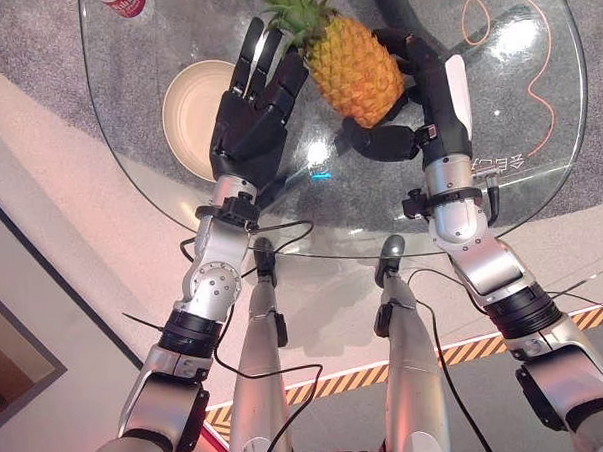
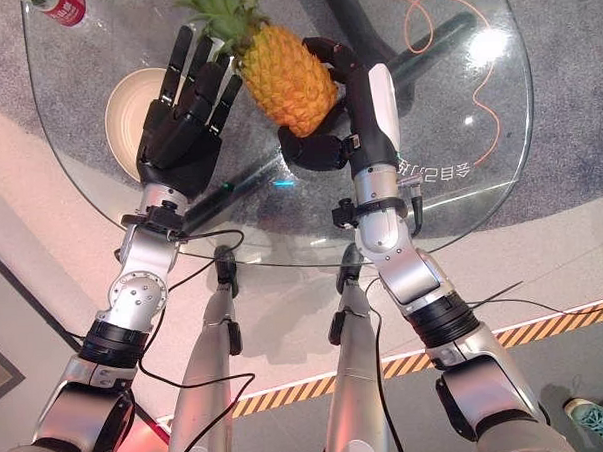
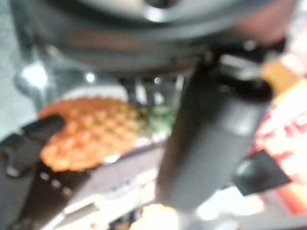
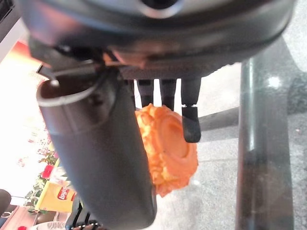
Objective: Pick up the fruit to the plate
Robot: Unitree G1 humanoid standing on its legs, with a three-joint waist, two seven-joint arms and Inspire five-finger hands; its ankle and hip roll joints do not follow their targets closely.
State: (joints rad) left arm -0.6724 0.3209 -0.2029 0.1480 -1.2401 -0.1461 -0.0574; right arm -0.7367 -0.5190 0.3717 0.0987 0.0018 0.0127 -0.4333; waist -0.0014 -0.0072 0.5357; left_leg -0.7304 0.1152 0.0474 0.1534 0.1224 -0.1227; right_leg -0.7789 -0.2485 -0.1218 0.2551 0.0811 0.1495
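Cream plate (image 1: 190,106) empty (glass table (image 1: 540,186)); right hand (image 1: 416,91) fingers grip pineapple (image 1: 353,69); left hand (image 1: 252,113) fingers straight.

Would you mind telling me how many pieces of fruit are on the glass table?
1: a pineapple lies between the left hand and the right hand, beside the plate.

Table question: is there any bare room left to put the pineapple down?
Yes. The plate is bare, just beyond the open left hand. The glass table is bare past the right hand. It is crowded in the middle, where both hands flank the pineapple; a can stands at the far edge.
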